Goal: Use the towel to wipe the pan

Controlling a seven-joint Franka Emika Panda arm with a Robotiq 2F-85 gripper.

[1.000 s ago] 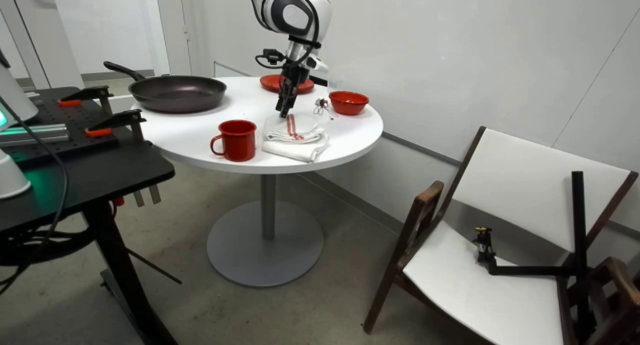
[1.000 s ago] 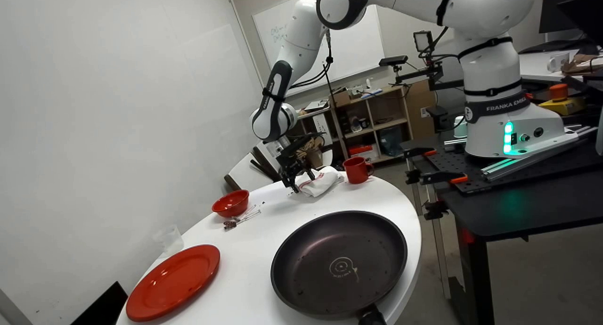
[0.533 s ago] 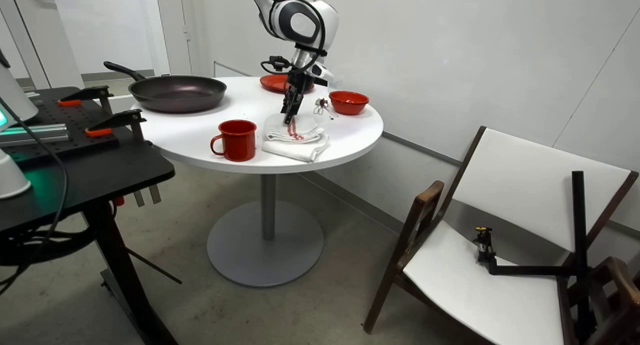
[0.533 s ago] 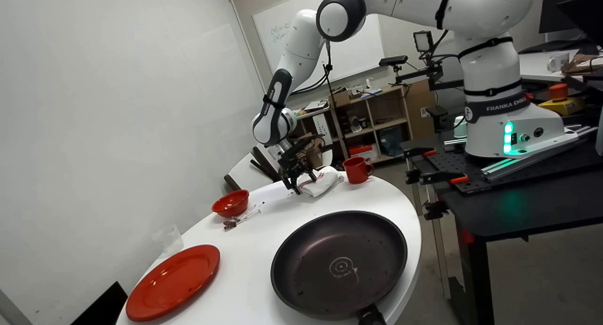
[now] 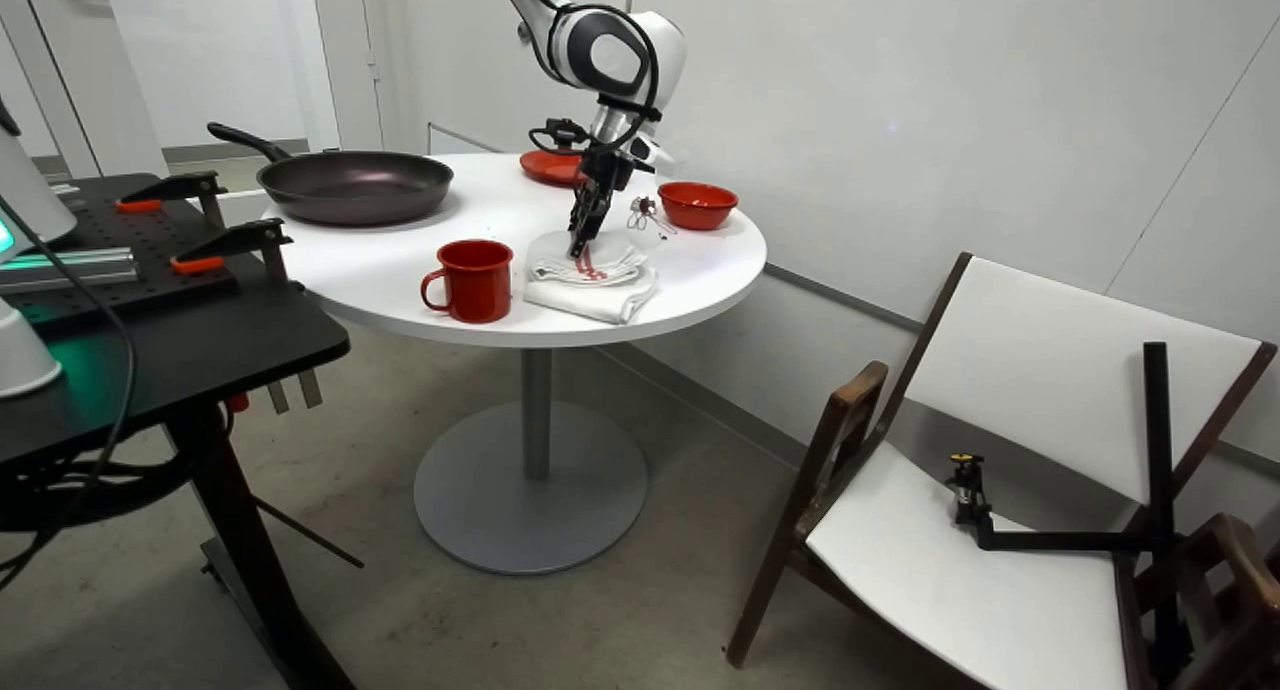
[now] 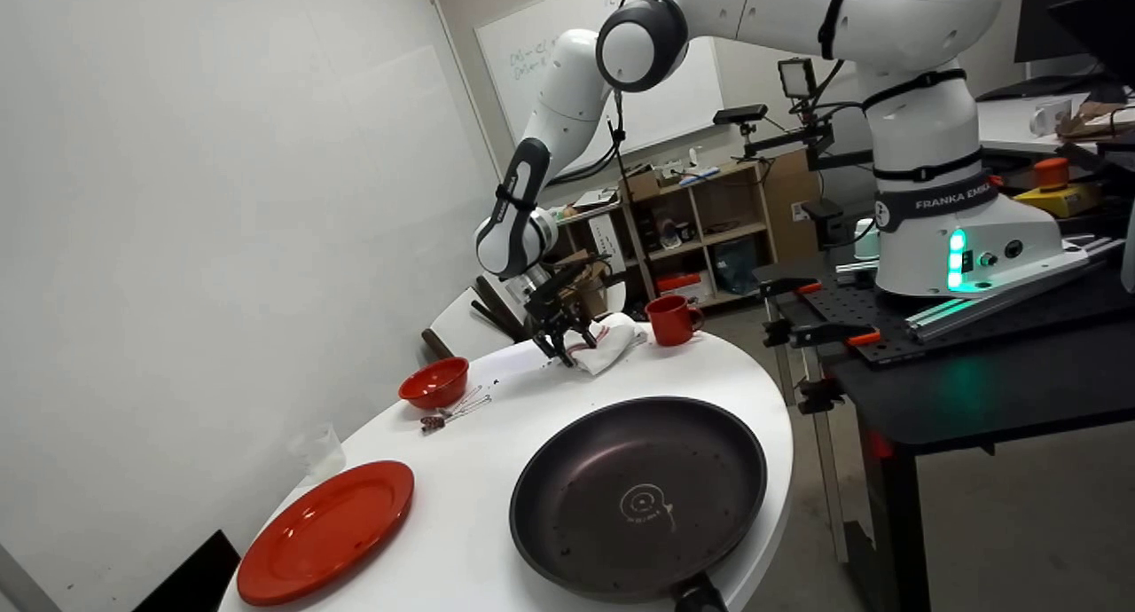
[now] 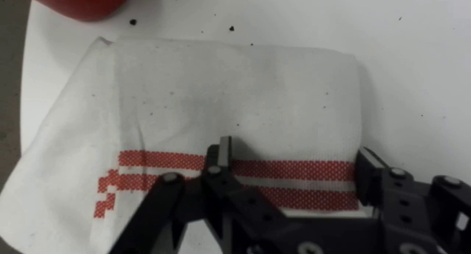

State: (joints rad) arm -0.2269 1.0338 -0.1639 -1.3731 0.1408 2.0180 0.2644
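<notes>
A folded white towel with red stripes point(image 5: 600, 280) lies on the round white table and shows in an exterior view point(image 6: 612, 344) and the wrist view point(image 7: 239, 95). My gripper point(image 7: 294, 158) is open with its fingers wide apart. One finger is over the towel's striped part and the other is at its folded edge, with towel cloth between them. It also shows low at the towel in both exterior views point(image 5: 578, 248) point(image 6: 581, 351); whether the tips touch cloth or table I cannot tell. The dark frying pan point(image 6: 638, 506) stands apart on the table, also in an exterior view point(image 5: 357, 190).
A red mug point(image 5: 478, 282) stands beside the towel. A red bowl point(image 6: 434, 383), a whisk-like wire utensil point(image 6: 452, 414), a red plate point(image 6: 328, 532) and a clear container point(image 6: 321, 452) are on the table point(image 6: 470, 506). Small dark crumbs lie near the towel.
The arm and open gripper have moved lower and further over the towel. The towel's near side looks slightly shifted in an exterior view. The pan, mug, bowl and plate have not moved.
</notes>
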